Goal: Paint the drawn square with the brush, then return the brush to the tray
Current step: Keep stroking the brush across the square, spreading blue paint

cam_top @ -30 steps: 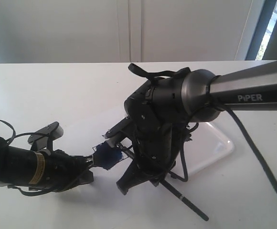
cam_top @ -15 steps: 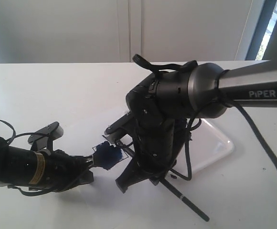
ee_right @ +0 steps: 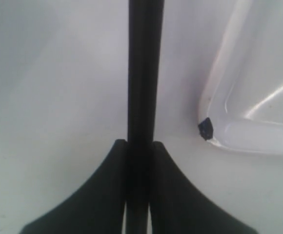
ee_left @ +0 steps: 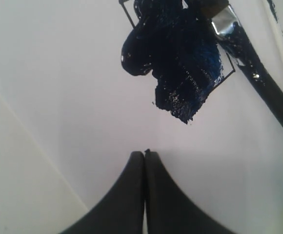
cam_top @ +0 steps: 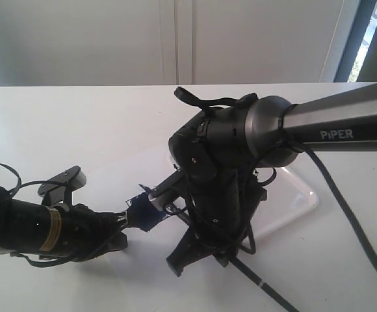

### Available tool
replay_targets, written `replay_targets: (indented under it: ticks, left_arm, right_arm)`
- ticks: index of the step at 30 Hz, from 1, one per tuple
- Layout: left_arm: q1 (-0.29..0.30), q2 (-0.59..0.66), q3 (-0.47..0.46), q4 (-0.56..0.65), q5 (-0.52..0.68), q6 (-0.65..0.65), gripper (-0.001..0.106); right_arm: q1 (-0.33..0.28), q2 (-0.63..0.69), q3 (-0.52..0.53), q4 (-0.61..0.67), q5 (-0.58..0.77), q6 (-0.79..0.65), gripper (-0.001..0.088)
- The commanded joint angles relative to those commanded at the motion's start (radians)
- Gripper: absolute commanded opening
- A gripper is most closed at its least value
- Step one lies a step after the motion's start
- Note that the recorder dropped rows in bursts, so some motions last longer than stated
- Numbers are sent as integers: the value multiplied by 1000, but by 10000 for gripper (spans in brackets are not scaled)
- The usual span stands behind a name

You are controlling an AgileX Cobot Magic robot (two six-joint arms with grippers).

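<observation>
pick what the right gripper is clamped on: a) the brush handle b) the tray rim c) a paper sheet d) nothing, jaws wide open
a: in the right wrist view the right gripper has its jaws closed on either side of the black handle of the brush, while the tray sits apart from it, untouched.

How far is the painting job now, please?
Done: the drawn square is mostly covered with dark blue paint, some past its outline. In hand: the right gripper grips the brush, tip at the square. Left: putting the brush back in the tray.
</observation>
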Motion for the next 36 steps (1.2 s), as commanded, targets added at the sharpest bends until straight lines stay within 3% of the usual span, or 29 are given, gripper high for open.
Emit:
replay_targets:
  ticks: [11, 20, 27, 36]
  left_arm:
    - [0, 0, 0, -4, 0, -2, 0]
    - [0, 0, 0, -4, -2, 0, 0]
    - [0, 0, 0, -4, -25, 0, 0]
    - [0, 0, 0, -4, -27, 0, 0]
  right_arm:
    - [10, -123, 84, 79, 17, -23, 0]
    - [10, -131, 189, 130, -29, -56, 0]
    - [10, -131, 196, 136, -145, -56, 0]
    - [10, -121, 184, 130, -187, -56, 0]
